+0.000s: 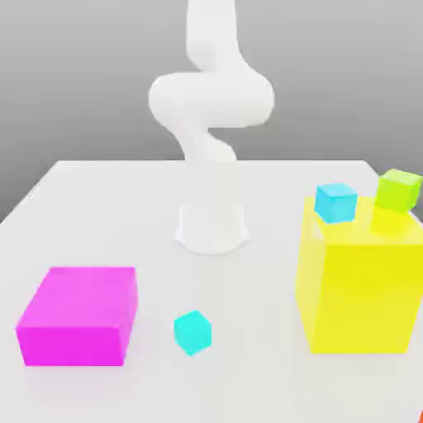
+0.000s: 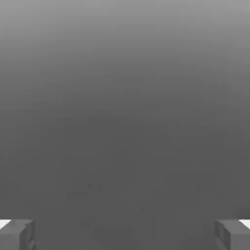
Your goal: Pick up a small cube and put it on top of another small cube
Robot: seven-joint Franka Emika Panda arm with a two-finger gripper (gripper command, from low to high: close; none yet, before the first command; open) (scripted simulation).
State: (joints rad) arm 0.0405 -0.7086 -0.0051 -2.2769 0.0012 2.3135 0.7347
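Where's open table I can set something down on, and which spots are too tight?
The widest bare table lies behind the magenta block, toward the exterior view's left of the arm's base. Another patch runs between the turquoise cube and the yellow block. Crowded: the yellow block's top, carrying the sky-blue cube and lime-green cube.
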